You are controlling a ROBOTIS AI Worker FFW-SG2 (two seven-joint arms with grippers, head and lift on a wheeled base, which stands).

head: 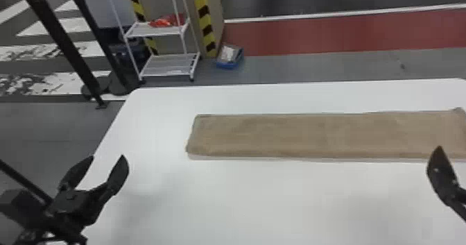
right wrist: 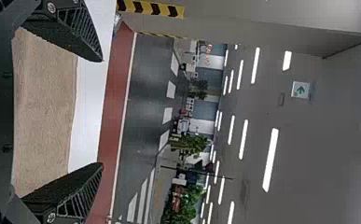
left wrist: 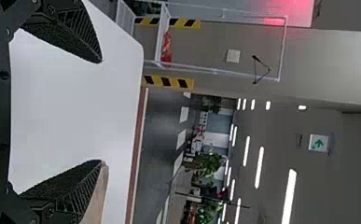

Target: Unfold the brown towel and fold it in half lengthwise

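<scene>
At head view's R edge, brown towel (head: 312,135), R pincer (head: 442,175) part-cropped.

- White table (head: 242,199), rounded corners, foreground.
- White shelf rack (head: 170,65), beyond the table; red item (head: 168,21) on its upper shelf.
- Yellow-and-black hazard tape (head: 204,18), beside the rack.
- Blue tray (head: 229,66), on grey floor (head: 312,69).
- Red floor band (head: 329,36), white-edged.
- Ceiling lights (left wrist: 288,200), lit; green-arrow sign (left wrist: 319,143); leafy plants (left wrist: 208,163).
</scene>
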